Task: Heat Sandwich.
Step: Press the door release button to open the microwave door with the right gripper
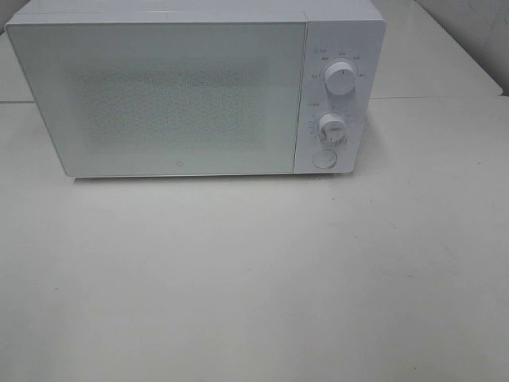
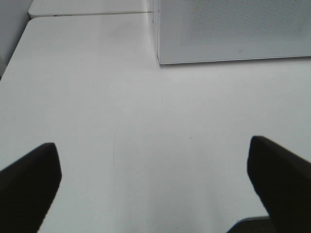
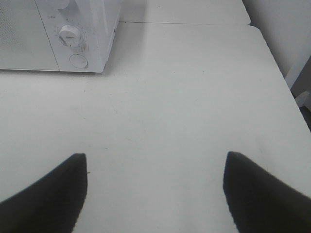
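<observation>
The sandwich appears in no view. The microwave [image 1: 191, 87] has its door [image 1: 159, 95] shut and nothing shows through it, so I cannot tell whether loading is done or everything is left. The left end effector [image 2: 153, 143] is spread wide and empty over bare surface [image 2: 146, 97], with the door's corner ahead. The right end effector [image 3: 155, 154] is also open and empty, with the lower knob [image 3: 70, 36] ahead. Only the high view shows the upper knob [image 1: 340, 76] and the whole door, but neither end effector.
</observation>
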`<state>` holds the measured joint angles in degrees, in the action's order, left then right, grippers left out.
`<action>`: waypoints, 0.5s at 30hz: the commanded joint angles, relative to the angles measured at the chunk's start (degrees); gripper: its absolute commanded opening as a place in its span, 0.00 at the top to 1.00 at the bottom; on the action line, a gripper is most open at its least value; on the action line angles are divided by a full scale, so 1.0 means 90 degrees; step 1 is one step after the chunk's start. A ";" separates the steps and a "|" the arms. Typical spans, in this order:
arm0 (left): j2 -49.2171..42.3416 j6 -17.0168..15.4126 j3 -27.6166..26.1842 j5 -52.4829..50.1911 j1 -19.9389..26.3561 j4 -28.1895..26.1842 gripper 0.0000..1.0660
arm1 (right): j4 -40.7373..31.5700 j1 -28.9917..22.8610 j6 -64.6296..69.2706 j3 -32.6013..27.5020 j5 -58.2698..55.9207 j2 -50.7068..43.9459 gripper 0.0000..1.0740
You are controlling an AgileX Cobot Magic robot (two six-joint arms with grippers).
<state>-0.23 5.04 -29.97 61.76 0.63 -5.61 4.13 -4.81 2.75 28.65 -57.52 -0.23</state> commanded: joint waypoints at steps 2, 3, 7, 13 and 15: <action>-0.0038 -0.0032 0.0032 -0.0064 0.0019 -0.0025 0.06 | -0.0025 0.0006 -0.0070 0.0032 0.0070 -0.0159 0.30; -0.0038 -0.0032 0.0032 -0.0064 0.0019 -0.0025 0.06 | -0.0025 0.0006 -0.0070 0.0032 0.0070 -0.0159 0.30; -0.0038 -0.0032 0.0032 -0.0064 0.0019 -0.0025 0.06 | -0.0032 0.0006 -0.0070 0.0267 0.0382 0.0013 0.30; -0.0038 -0.0032 0.0032 -0.0064 0.0019 -0.0025 0.06 | -0.0032 0.0006 -0.0045 0.0363 0.1388 0.0789 0.30; -0.0038 -0.0032 0.0032 -0.0064 0.0019 -0.0025 0.06 | -0.0032 0.0006 -0.0045 0.0363 0.1636 0.1038 0.30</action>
<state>-0.23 5.04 -29.97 61.76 0.63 -5.61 4.13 -4.81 2.75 31.46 -44.18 9.17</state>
